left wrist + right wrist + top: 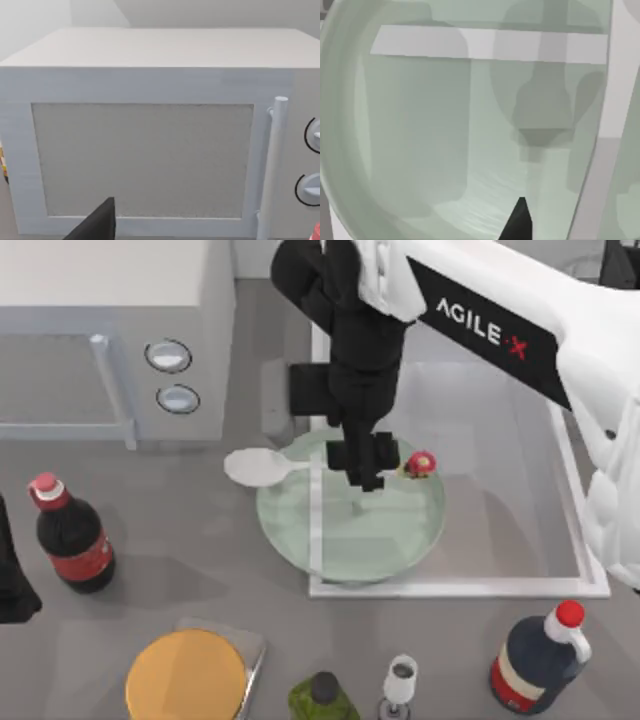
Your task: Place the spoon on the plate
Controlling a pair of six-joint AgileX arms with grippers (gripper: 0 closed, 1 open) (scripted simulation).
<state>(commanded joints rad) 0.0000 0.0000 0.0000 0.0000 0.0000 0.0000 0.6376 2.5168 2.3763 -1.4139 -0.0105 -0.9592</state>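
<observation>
Grey tabletop, seen from above. My right gripper point(364, 462) hangs over the plate point(400, 540), closed on the spoon point(262, 467) at mid-handle. Spoon bowl juts past the plate's left rim; its red knob lies over the plate, right of the gripper. I judge the spoon light, stiff and slick, best held at the slim handle near its balance point. "AGILE·X" reads on the right arm. Left gripper point(97, 225) faces the microwave point(150, 140); its state I cannot tell.
</observation>
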